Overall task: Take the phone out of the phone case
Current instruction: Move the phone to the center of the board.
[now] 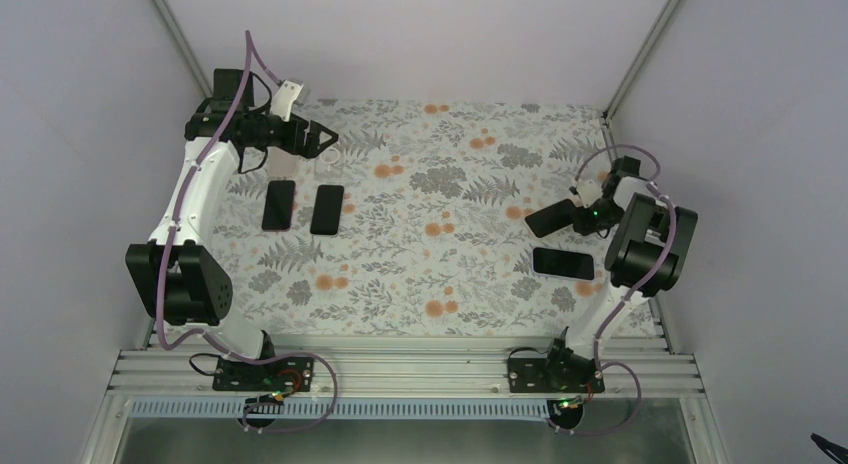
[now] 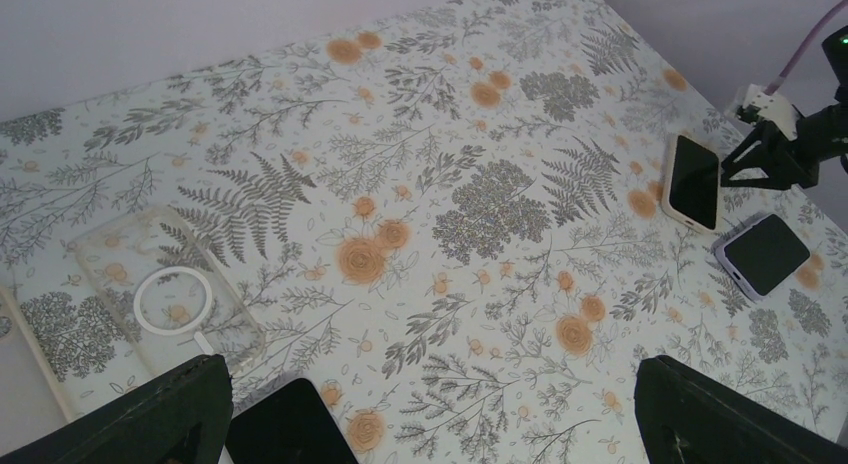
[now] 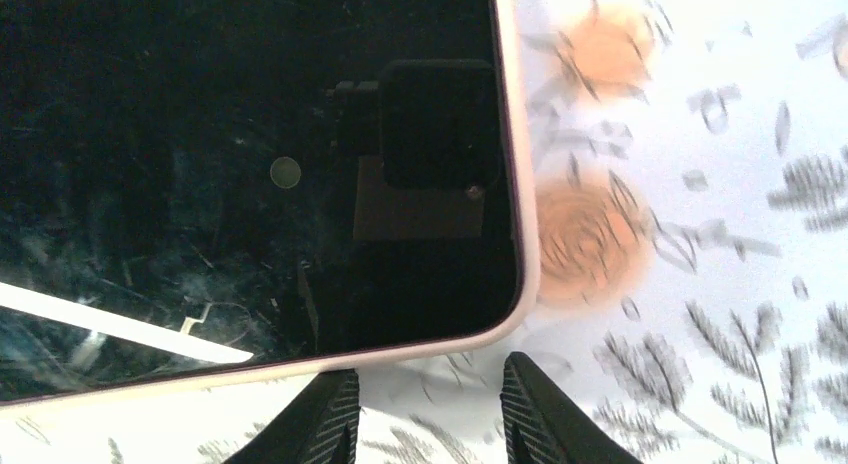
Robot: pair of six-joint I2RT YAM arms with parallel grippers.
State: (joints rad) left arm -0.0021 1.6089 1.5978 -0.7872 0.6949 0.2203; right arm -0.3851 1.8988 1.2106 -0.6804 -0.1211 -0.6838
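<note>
A phone [image 3: 250, 174] with a black screen sits in a pale pink phone case [image 3: 527, 234] and fills the upper left of the right wrist view. Its lower edge lies just ahead of my right gripper [image 3: 425, 384], which is open, with only tablecloth between its fingers [image 3: 330, 414]. From above, this phone [image 1: 545, 220] lies at an angle at the right of the table, with the right gripper [image 1: 572, 216] beside it. My left gripper [image 1: 320, 136] hangs wide open over the far left, holding nothing.
A second phone [image 1: 563, 263] in a lavender case lies just nearer than the first. Two dark phones [image 1: 279, 204] [image 1: 327, 209] lie side by side at the left. An empty clear case [image 2: 165, 294] with a white ring lies below the left gripper. Grey walls enclose the table.
</note>
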